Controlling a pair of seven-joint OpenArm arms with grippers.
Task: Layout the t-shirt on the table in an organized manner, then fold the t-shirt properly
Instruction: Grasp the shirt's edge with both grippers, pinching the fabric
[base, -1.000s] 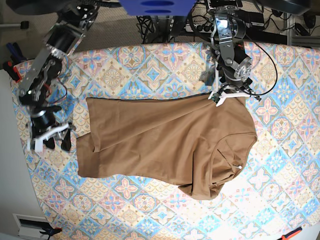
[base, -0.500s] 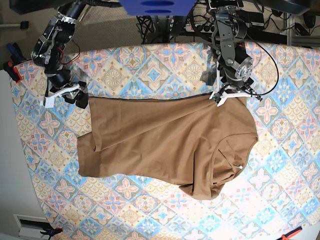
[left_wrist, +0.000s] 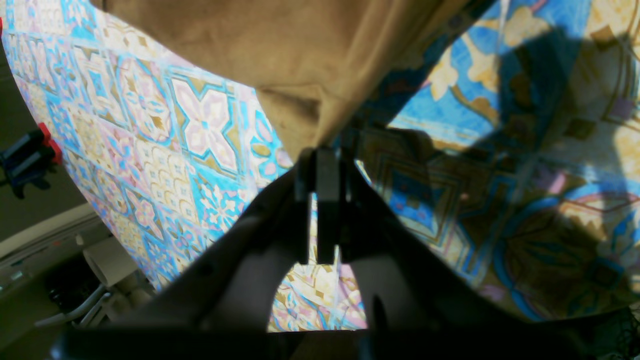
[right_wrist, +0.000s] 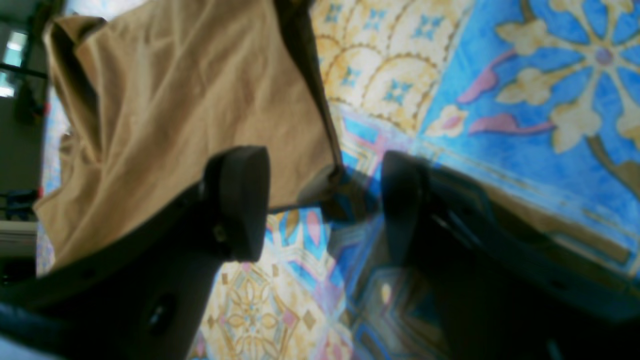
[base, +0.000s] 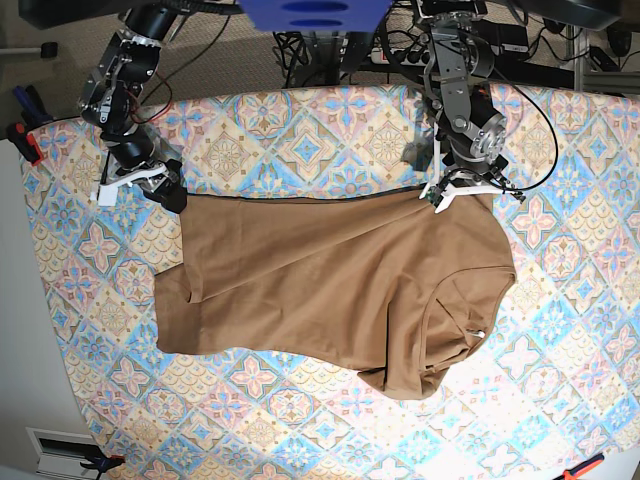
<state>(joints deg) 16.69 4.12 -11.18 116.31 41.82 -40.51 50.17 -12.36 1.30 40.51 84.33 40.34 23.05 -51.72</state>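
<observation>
Spreading t-shirt (base: 330, 290) flat on table (base: 300, 130), left end effector (left_wrist: 320, 150) clamped on its edge, right end effector (right_wrist: 325, 200) w/ jaws apart at opposite corner; next probably needs right to pinch, pull taut.

The soft fabric t-shirt (base: 330, 290) was a plain tan-brown, with a darker line along its upper edge and a small white tag (base: 479, 334) near the collar. The table's cloth cover (base: 300, 140) carried diamond tiles of pastel blue, pink and cream, filled with floral motifs. In the wrist views the blue looked more saturated, with yellow-gold scallops and pink petals, and the gripper fingers (right_wrist: 240, 200) were black.
</observation>
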